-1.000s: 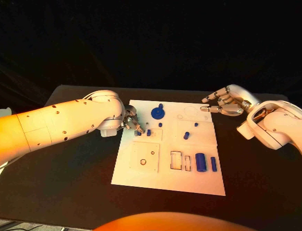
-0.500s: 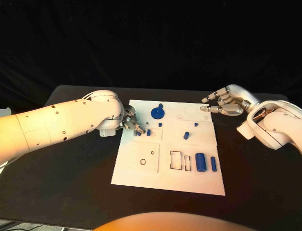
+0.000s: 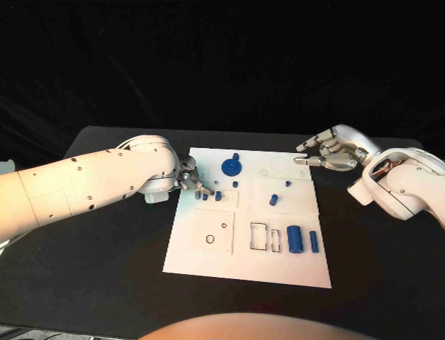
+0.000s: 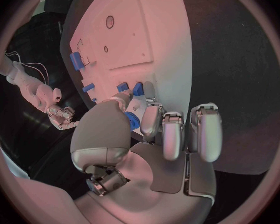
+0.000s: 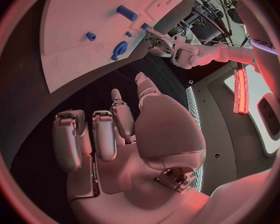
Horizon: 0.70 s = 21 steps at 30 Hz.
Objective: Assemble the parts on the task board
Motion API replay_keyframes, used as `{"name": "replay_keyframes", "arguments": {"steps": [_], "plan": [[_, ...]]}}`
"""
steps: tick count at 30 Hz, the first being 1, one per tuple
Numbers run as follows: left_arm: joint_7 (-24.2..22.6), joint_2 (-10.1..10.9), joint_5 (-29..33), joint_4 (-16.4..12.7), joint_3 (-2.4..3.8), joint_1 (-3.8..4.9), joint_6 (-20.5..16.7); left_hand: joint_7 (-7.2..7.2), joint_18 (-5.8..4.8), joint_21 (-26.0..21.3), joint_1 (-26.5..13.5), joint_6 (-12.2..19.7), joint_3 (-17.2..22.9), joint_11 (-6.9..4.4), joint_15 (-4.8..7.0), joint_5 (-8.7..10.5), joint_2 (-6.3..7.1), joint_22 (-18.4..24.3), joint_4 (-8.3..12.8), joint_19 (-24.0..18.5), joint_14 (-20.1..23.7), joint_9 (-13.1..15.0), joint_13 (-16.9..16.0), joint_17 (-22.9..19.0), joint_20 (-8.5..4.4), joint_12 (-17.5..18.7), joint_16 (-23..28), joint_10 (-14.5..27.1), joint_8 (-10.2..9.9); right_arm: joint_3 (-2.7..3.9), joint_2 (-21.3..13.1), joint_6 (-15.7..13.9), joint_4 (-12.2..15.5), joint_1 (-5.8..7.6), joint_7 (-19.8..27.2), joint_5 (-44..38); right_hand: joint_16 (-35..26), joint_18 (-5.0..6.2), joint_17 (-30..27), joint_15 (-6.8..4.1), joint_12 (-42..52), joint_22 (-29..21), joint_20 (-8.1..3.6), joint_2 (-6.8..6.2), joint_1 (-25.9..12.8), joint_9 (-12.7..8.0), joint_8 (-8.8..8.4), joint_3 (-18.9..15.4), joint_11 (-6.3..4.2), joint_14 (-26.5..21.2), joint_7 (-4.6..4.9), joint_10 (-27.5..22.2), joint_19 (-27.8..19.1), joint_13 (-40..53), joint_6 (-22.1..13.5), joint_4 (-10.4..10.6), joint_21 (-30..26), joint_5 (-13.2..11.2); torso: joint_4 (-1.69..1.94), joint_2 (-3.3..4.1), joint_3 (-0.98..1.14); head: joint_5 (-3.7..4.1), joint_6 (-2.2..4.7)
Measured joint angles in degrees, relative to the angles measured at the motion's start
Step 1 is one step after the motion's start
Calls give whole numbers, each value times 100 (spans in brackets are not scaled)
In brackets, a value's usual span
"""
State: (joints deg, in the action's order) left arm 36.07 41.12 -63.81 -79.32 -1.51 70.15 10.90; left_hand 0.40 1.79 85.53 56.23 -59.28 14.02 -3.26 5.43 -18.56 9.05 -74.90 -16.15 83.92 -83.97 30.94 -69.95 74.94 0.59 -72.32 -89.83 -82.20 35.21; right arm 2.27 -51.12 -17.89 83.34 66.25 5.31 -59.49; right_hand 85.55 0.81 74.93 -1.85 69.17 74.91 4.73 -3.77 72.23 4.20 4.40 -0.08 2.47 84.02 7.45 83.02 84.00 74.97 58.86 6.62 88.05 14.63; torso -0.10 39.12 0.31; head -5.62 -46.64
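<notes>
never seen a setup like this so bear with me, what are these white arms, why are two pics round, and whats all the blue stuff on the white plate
It is a robot with two white arms, each ending in a silver hand. The square picture comes from a camera on its head, looking down at a black table. The two round ones come from fisheye cameras at its wrists, just behind each hand.

The white plate is a task board with cut-outs. The blue pieces are parts to assemble: a round disc, a cylinder, a thin bar and some small pegs.

The left hand is at the board's edge, pinching a small blue part. The right hand hovers off the board's far corner, holding nothing.
</notes>
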Motion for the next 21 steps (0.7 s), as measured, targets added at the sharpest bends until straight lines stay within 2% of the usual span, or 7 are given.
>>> {"name": "replay_keyframes", "arguments": {"steps": [8, 10, 11, 13, 15, 18, 21], "plan": [[-178, 169, 626, -53, 38, -1, -668, 183, 99, -891, 170, 395, -623, 141, 0, 0, -114, -2, -45, 0, 0, -193, 1333, -1, 0, 1323, 0, 750, -134, 0, -4, 2, -5, -2, 1, 0, 0, 0, 0, 0, -23, -1, 0, 0, 0, 0, 0, 0, 0, 0, 0, 0, 0, 0, 0, 0, 0, 0, 2, -1, 3, 13, -4], [-287, 202, 842, -67, 46, 2, -824, 247, 254, -1352, 253, 546, -770, 200, -42, 0, -161, 160, -49, -85, -5, -259, 2014, -1, 62, 2016, 53, 1173, -203, 0, -6, 2, -7, -2, 1, 0, 0, 0, 0, 0, -23, -1, 0, 0, 0, 0, 0, 0, 0, 0, 0, 0, 0, 0, 0, 0, 0, 0, 4, -3, 5, 12, -5], [-349, 213, 932, -71, 48, 3, -889, 298, 314, -1730, 311, 659, -844, 248, -87, 0, -177, 463, -50, -222, -1, -301, 2349, -1, 93, 2381, 214, 1426, -252, 0, -6, 2, -8, -2, 2, 0, 0, 0, -1, 0, -23, -1, 0, 0, 0, 0, 0, 0, 0, 0, 0, 0, 0, 0, 0, 0, 0, 0, 4, -3, 7, 12, -5], [-550, 230, 1155, -71, 50, 5, -1063, 439, 567, -3059, 386, 944, -1017, 389, -213, -4, -204, 1557, -63, -760, 30, -398, 2716, -78, 190, 2837, 996, 1860, -368, 0, -6, 2, -10, -2, 2, 0, 0, 0, -1, 0, -23, -1, 0, 0, 0, 0, 0, 0, 0, 0, 0, 0, 0, 0, 0, 0, 0, 0, 4, -3, 7, 12, -5], [-762, 234, 1299, -62, 52, 6, -1239, 561, 794, -4359, 489, 1160, -1217, 511, -326, 27, -189, 2586, -69, -1277, 379, -477, 2916, -814, 287, 3065, 1962, 2136, -440, 0, -6, 2, -11, -2, 2, 0, 0, 0, -1, 0, -23, -1, 0, 0, 0, 0, 0, 0, 0, 0, 0, 0, 0, 0, 0, 0, 0, 0, 4, -3, 7, 11, -1], [-1146, 219, 1338, -33, 54, 9, -1549, 668, 803, -4996, 846, 1350, -1423, 624, -412, 270, -160, 3088, -29, -1414, 645, -578, 3110, -1483, 375, 3214, 2717, 2326, -460, 0, -9, 2, -12, -2, 3, 0, 0, 0, -1, 0, -23, -1, 0, 0, 0, 0, 0, 0, 0, 0, 0, 0, 0, 0, 0, 0, 0, 0, 4, -3, 7, 16, 11], [-1508, 157, 1179, 12, 56, 12, -1828, 782, 803, -5362, 1606, 1464, -1356, 696, -487, 310, -225, 3385, 130, -1412, 917, -718, 3399, -2129, 438, 3488, 3414, 2609, -534, 0, -11, 2, -14, -2, 3, 0, 0, 0, -1, 0, -23, -1, 0, 0, 0, 0, 0, 0, 0, 0, 0, 0, 0, 0, 0, 0, 0, 0, 3, -3, 5, 34, 23]]}}
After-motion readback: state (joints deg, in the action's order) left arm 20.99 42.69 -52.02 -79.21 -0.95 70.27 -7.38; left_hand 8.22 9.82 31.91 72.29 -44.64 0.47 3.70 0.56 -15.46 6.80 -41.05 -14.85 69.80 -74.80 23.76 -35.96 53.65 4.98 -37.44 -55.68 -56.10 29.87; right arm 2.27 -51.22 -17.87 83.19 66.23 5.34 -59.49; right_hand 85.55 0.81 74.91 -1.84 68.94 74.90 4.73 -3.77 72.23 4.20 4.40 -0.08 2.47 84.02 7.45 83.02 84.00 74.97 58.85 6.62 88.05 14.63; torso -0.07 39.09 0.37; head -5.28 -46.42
